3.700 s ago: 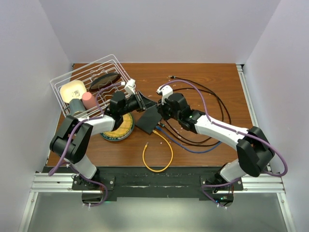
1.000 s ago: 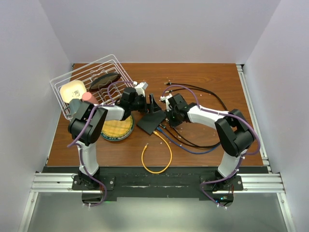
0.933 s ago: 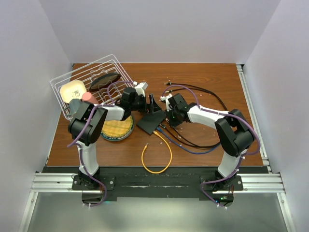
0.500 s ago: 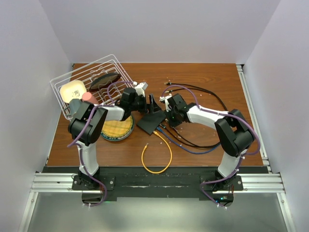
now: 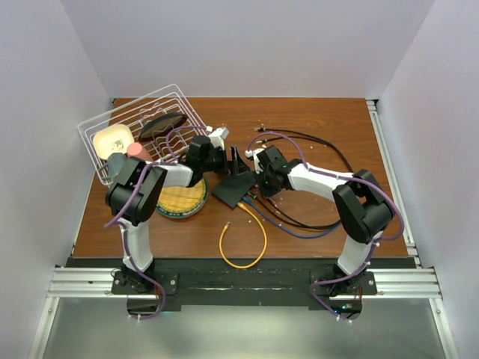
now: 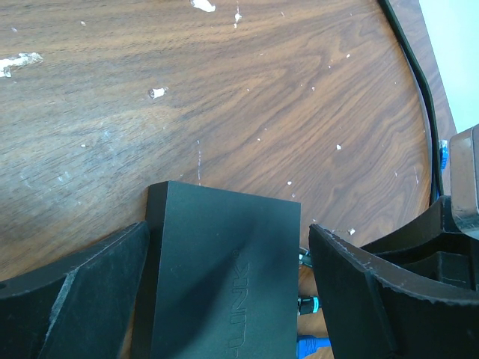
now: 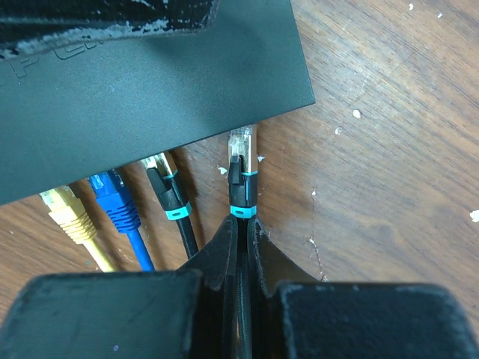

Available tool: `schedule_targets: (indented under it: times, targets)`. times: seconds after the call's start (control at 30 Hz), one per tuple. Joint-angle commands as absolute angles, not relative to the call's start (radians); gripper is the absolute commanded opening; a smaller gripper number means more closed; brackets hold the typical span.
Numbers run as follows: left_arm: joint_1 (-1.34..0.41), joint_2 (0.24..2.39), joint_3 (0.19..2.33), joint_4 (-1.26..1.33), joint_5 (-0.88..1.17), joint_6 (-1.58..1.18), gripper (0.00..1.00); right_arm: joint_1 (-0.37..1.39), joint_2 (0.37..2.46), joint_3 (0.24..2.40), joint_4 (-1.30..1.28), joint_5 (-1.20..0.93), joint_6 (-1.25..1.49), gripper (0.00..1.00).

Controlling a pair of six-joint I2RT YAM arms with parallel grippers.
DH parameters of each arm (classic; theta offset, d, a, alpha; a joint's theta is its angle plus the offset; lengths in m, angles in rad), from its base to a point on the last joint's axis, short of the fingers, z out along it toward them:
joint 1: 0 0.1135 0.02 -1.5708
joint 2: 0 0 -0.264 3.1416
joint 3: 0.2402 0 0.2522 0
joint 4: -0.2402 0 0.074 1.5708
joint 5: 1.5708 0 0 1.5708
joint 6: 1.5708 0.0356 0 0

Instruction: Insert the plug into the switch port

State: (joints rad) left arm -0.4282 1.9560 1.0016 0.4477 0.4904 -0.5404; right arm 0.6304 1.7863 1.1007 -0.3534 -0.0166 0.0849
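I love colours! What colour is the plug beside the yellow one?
It's a blue plug; the right wrist view shows it best.

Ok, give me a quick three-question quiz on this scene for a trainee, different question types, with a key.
1. True or false: the right gripper is empty.
2. Which three already reach the port side of the switch? A) yellow cable, blue cable, black cable B) red, green, white C) three orange
3. Fill in: the left gripper straddles the ____.
Key: 1 false, it holds the plug by its cable; 2 A; 3 switch.
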Motion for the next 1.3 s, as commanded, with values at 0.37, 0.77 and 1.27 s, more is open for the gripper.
schedule_targets:
  times: [0.37,0.77,1.27]
  targets:
    - [-0.436,1.94,0.989,0.483,0.519,-0.561,0.92,0.638,1.721,1.164,-0.31,-0.002,0.086,0.0]
    - [-0.436,1.937,0.986,0.494,0.532,-0.564,0.91,0.64,1.747,1.132,-0.242,-0.002,0.089,0.0]
    - [-0.439,1.951,0.985,0.56,0.603,-0.566,0.88,0.647,1.761,1.098,-0.144,-0.121,0.043,0.0]
